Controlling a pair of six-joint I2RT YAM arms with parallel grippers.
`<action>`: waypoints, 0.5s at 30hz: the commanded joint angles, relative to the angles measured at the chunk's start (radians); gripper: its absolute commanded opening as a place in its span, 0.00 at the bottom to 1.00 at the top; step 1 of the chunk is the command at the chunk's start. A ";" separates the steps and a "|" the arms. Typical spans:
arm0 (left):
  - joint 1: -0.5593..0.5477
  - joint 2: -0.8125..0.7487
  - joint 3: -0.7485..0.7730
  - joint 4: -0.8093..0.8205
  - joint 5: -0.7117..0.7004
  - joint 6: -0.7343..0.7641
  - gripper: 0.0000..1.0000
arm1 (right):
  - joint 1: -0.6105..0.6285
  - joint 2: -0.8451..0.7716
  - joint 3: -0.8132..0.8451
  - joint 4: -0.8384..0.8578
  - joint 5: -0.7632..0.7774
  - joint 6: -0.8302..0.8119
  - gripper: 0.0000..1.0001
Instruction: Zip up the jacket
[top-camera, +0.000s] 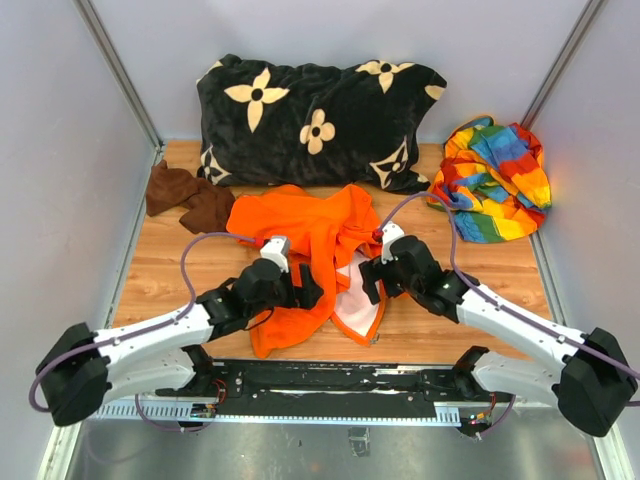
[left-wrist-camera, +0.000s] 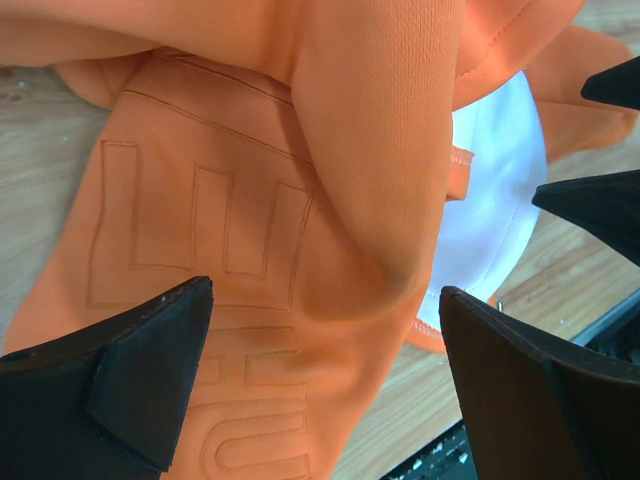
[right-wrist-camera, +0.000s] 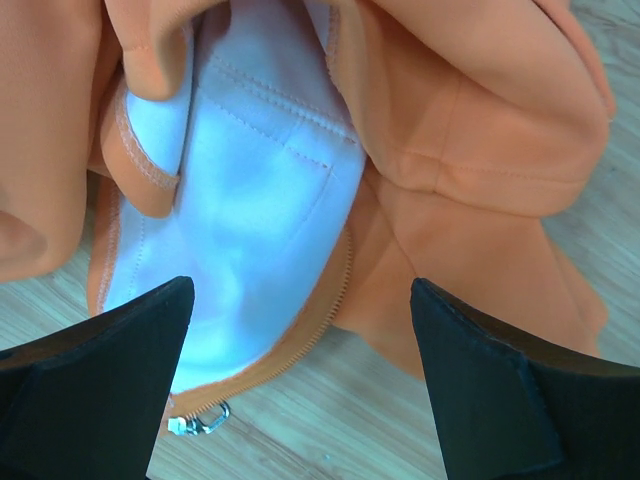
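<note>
The orange jacket (top-camera: 300, 225) lies crumpled mid-table (top-camera: 160, 290), pale lining turned up at its five o'clock edge. The left gripper (left-wrist-camera: 325, 290) at seven o'clock and the right gripper (right-wrist-camera: 302, 285) at four o'clock hover over it. Both have their jaws spread wide and grip nothing.

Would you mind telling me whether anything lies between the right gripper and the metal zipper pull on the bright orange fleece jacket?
Nothing visible does. The right gripper hangs open over the jacket, and the zipper pull lies uncovered on the wooden table at the hem corner.
</note>
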 joint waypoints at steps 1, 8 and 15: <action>-0.054 0.106 0.048 0.164 -0.114 -0.012 0.99 | -0.012 0.033 -0.028 0.115 -0.039 0.084 0.90; -0.080 0.290 0.097 0.230 -0.152 0.013 0.99 | -0.012 0.126 -0.086 0.226 -0.040 0.139 0.83; -0.050 0.406 0.131 0.272 -0.134 0.062 0.65 | -0.014 0.136 -0.088 0.208 -0.001 0.123 0.47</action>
